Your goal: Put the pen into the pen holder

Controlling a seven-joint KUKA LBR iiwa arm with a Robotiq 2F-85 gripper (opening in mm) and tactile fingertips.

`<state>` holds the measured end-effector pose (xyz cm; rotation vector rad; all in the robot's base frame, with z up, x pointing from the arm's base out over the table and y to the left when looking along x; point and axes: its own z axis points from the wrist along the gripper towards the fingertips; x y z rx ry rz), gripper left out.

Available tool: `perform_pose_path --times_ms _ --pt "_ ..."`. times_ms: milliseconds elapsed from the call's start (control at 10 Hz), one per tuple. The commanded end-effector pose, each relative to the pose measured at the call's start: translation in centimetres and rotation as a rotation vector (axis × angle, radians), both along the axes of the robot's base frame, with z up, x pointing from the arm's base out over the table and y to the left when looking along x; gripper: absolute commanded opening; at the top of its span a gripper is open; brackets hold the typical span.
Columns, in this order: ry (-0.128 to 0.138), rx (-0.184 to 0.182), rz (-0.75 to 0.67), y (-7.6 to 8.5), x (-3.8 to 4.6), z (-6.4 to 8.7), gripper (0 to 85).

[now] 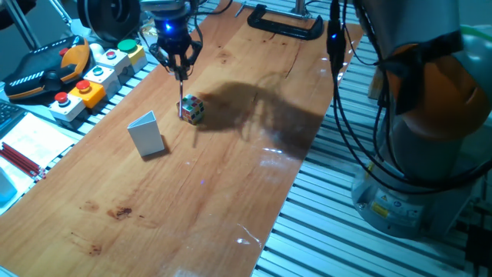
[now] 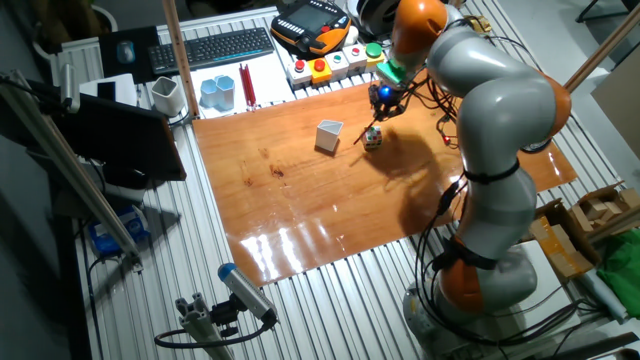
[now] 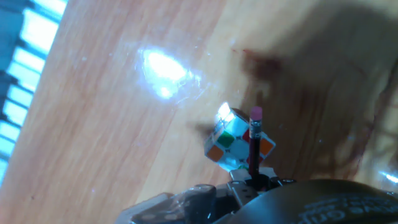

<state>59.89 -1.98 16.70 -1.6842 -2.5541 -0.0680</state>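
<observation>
My gripper [image 1: 179, 68] hangs over the far part of the wooden table and is shut on the pen [image 1: 181, 86], a thin reddish stick that points straight down. In the hand view the pen [image 3: 254, 149] runs out from between my fingers, its pink tip right in front of the multicoloured cube [image 3: 231, 144]. The cube [image 1: 192, 109] lies just below and beside the pen tip. The pen holder [image 1: 147, 135], a pale grey upright box, stands to the left of the cube and nearer the front, apart from my gripper. It also shows in the other fixed view [image 2: 329, 136], left of the cube [image 2: 373, 136].
A box of coloured buttons [image 1: 92, 77] and a teach pendant [image 1: 46, 65] lie past the table's left edge. Red rods with black tips [image 1: 21, 160] lie further front on the left. A black clamp [image 1: 284, 23] grips the far edge. Cables [image 1: 346, 100] hang at the right.
</observation>
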Motion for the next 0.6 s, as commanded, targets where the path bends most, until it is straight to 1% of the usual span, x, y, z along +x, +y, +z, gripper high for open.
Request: perform_pose_path --times_ms 0,100,300,400,500 --pt "-0.004 -0.006 -0.061 0.1 -0.08 0.1 0.7" --pt "-0.010 -0.021 -0.098 0.2 -0.22 0.2 0.7" --pt "-0.031 -0.073 -0.142 0.4 -0.66 0.5 0.7" --pt "-0.036 -0.093 -0.165 0.5 -0.94 0.7 0.7" --pt "-0.044 -0.105 -0.179 0.7 -1.19 0.8 0.7"
